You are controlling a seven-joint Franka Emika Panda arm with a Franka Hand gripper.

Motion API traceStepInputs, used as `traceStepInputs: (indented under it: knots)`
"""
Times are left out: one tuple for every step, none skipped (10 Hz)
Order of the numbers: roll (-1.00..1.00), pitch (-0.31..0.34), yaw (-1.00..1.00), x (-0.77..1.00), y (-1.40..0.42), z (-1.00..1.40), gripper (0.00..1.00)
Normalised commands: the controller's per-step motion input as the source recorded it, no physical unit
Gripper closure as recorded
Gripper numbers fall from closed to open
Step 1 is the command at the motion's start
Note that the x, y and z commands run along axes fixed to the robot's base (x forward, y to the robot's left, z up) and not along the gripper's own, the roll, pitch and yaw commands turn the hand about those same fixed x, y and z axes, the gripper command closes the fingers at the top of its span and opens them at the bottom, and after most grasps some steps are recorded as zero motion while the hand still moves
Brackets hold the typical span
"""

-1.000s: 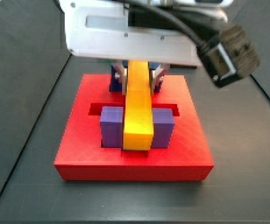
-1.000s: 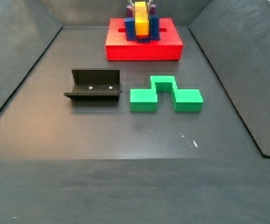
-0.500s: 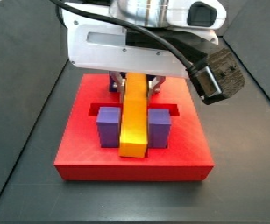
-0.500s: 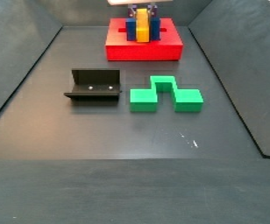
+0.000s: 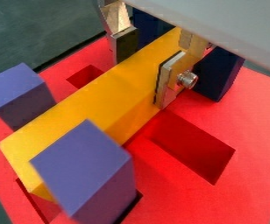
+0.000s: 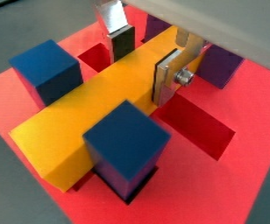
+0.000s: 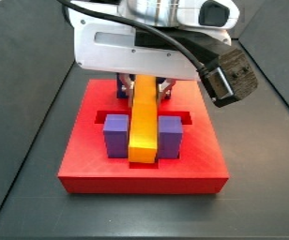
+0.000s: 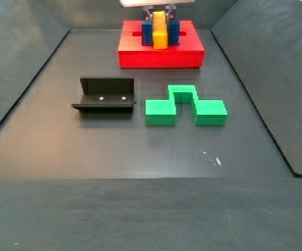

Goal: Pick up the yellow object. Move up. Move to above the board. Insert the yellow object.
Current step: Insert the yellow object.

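The yellow object (image 7: pixel 144 117) is a long bar held flat along the red board (image 7: pixel 97 169), between two purple posts (image 7: pixel 114 131) and above the slot. In both wrist views it runs between the posts (image 5: pixel 90 105) (image 6: pixel 90 109). My gripper (image 5: pixel 145 79) straddles the bar near its middle, with the dark pads against both of its sides (image 6: pixel 141 77). In a side view the gripper (image 8: pixel 159 12) stands over the board (image 8: pixel 161 57) at the far end of the floor.
The black fixture (image 8: pixel 103 98) and a green notched block (image 8: pixel 182 105) stand on the dark floor in front of the board. Blue posts (image 6: pixel 125 149) and open red slots (image 5: pixel 190 153) flank the bar. Dark walls enclose the floor.
The bar has moved a little lower between the posts. The gripper stayed on it and has barely moved in the last half second.
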Motion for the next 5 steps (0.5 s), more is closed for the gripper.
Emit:
traceStepInputs:
  knots:
    - [0.03,0.000,0.10,-0.16,-0.33,-0.21,1.00]
    - [0.02,0.000,0.09,-0.15,-0.29,-0.23,1.00]
    - [0.00,0.000,0.01,-0.01,-0.05,-0.24,1.00]
    - [0.00,0.000,0.00,0.05,0.05,-0.15,1.00]
    - [0.00,0.000,0.00,0.20,0.23,-0.18,1.00]
